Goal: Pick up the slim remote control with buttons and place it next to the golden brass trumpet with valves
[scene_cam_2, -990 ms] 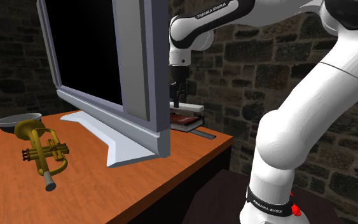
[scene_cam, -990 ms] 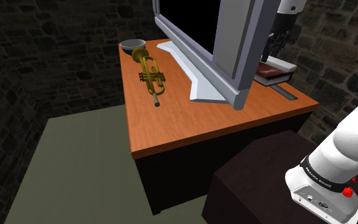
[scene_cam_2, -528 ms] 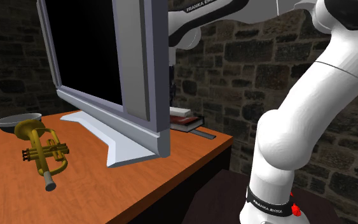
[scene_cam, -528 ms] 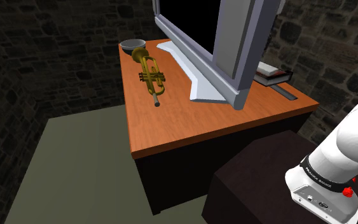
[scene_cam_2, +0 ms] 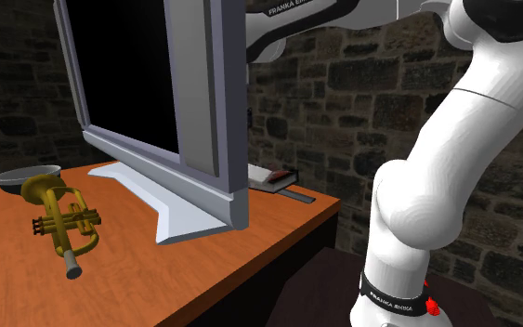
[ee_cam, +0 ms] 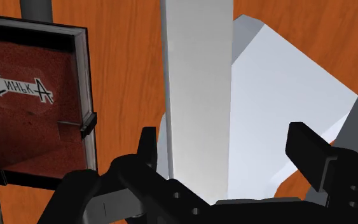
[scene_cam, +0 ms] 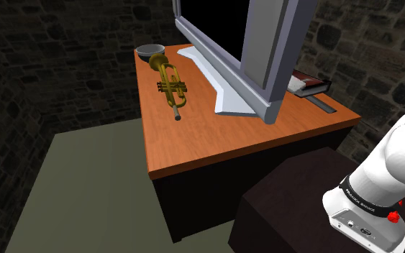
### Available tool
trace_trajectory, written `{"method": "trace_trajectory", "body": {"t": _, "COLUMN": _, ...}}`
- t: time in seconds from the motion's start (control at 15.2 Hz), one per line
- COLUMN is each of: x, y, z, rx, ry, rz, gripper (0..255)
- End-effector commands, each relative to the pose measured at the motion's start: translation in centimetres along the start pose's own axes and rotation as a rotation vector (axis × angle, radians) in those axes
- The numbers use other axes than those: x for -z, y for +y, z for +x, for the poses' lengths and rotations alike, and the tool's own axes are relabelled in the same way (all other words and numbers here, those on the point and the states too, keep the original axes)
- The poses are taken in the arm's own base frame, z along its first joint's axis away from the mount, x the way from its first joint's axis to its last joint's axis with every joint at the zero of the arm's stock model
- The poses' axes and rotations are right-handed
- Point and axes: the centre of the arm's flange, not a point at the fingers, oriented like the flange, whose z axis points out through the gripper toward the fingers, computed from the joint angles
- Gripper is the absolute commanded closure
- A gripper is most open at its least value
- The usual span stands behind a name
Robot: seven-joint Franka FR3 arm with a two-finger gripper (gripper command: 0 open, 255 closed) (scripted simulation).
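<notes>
We see the white arm point(scene_cam_2: 431, 195) rise from the second exterior view's lower right, bend at a thick elbow and climb to the top edge. From there a link with the lettering FRANKA EMIKA point(scene_cam_2: 310, 11) reaches toward that view's left. In the shoulder view the lowest link point(scene_cam: 380, 176) stands at the lower right, with a black band and a red button. In the wrist view the black gripper point(ee_cam: 225, 143) points down, and its fingers point(ee_cam: 147, 149) stand wide apart.

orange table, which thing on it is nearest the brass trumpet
The dark grey bowl by the trumpet's bell; the grey monitor and red book stand farther.
</notes>
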Motion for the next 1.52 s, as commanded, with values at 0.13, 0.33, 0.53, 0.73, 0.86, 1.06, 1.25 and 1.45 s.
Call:
{"method": "trace_trajectory", "body": {"t": 0.13, "x": 2.3, "y": 0.4, "z": 2.1, "rx": -0.006, "ry": 0.000, "rz": 0.030, "gripper": 0}}
{"method": "trace_trajectory", "body": {"t": 0.33, "x": 0.7, "y": 0.3, "z": 2.1, "rx": -0.006, "ry": 0.000, "rz": 0.030, "gripper": 0}}
{"method": "trace_trajectory", "body": {"t": 0.53, "x": -0.9, "y": 0.3, "z": 2.1, "rx": -0.006, "ry": 0.000, "rz": 0.030, "gripper": 0}}
{"method": "trace_trajectory", "body": {"t": 0.73, "x": -1.7, "y": 0.2, "z": 2.1, "rx": -0.006, "ry": 0.000, "rz": 0.030, "gripper": 0}}
{"method": "trace_trajectory", "body": {"t": 0.86, "x": -1.7, "y": 0.2, "z": 2.1, "rx": -0.006, "ry": 0.000, "rz": 0.030, "gripper": 0}}
{"method": "trace_trajectory", "body": {"t": 1.06, "x": -1.7, "y": 0.2, "z": 2.1, "rx": -0.006, "ry": 0.000, "rz": 0.030, "gripper": 0}}
{"method": "trace_trajectory", "body": {"t": 1.25, "x": -1.7, "y": 0.3, "z": 2.1, "rx": -0.006, "ry": 0.000, "rz": 0.030, "gripper": 255}}
{"method": "trace_trajectory", "body": {"t": 1.45, "x": -1.7, "y": 0.3, "z": 2.1, "rx": -0.006, "ry": 0.000, "rz": 0.030, "gripper": 255}}
